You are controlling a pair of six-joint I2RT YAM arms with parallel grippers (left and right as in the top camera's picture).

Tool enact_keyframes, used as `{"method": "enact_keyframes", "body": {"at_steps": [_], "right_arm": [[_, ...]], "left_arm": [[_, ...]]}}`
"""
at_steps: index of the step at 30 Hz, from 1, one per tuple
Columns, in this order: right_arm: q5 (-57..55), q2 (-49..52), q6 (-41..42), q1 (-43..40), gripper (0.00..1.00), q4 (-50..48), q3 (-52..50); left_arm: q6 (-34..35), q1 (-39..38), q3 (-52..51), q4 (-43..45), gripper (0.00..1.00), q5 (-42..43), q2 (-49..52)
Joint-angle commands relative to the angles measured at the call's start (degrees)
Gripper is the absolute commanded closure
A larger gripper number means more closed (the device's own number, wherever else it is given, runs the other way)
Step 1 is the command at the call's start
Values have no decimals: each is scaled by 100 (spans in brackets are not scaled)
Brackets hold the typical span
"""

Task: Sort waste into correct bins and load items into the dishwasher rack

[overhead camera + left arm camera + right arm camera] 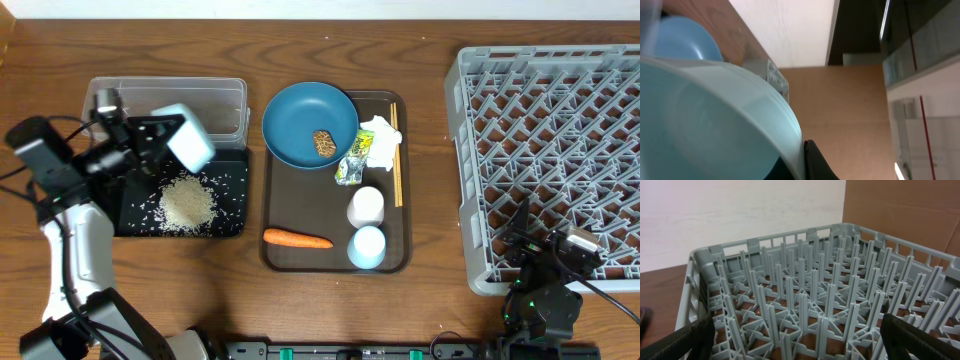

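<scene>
My left gripper (160, 135) is shut on the rim of the light-blue cup (188, 137), which hangs tilted over the black tray (235, 225). In the left wrist view the cup's light-blue inside (715, 115) fills the lower left of the frame, its rim pinched by my left gripper (800, 170). Loose white rice (187, 203) lies heaped in the black tray. The dark-blue plate (300, 115) holds a brown lump (323, 142). Tissue (380, 135), wrapper (355, 160), chopsticks (396, 150), two cups (366, 206) and a carrot (297, 238) lie on the brown tray. My right gripper (800, 350) is open at the grey rack's (805, 295) near corner.
The clear tub (225, 105) sits just behind the black tray, touching it. The brown serving tray (300, 260) lies mid-table. The dishwasher rack (560, 150) fills the right side, with my right arm (540, 280) at its front edge.
</scene>
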State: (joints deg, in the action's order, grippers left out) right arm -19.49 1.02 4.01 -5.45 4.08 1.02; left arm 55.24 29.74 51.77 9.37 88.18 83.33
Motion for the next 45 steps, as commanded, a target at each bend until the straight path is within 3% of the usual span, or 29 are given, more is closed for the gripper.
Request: {"method": "enact_keyframes", "body": {"at_steps": [1,10,14,17,20,24,29,36,41,45], "right_arm": [[44,-9,-20,-15,1,87,37],[44,-9,-20,-15,1,87,37],[44,-9,-22,-15,1,87,37],[44,-9,-20,-15,1,87,37],[44,-9,-22,-15,1,87,37],[44,-9,-20,-15,1,87,37],[44,-9,-22,-15,1,87,37],[44,-9,-22,-15,1,87,37],[44,-9,-22,-15,1,87,37],[44,-9,-22,-15,1,87,37]], "left_arm": [[-114,-372,11,153,94,-85,-293],[-118,-957,11,398,94,-1331,-1283],[-262,-1231,11,76,94,-1873,-1543],[-841,-1436,11,-857,94,-2767,-1628],[-1705,-1770,76,-2597,94,-4564,-1707],[-2299,-2415,127,-3541,94,-5827,-1733],[-2481,-3259,142,-3593,94,-6199,-1733],[-2481,-4439,140,-3827,94,-7412,-1698],[-2479,-4937,138,-4192,94,-8574,-1563],[-2522,-5034,138,-4190,94,-8786,-1305]]}}
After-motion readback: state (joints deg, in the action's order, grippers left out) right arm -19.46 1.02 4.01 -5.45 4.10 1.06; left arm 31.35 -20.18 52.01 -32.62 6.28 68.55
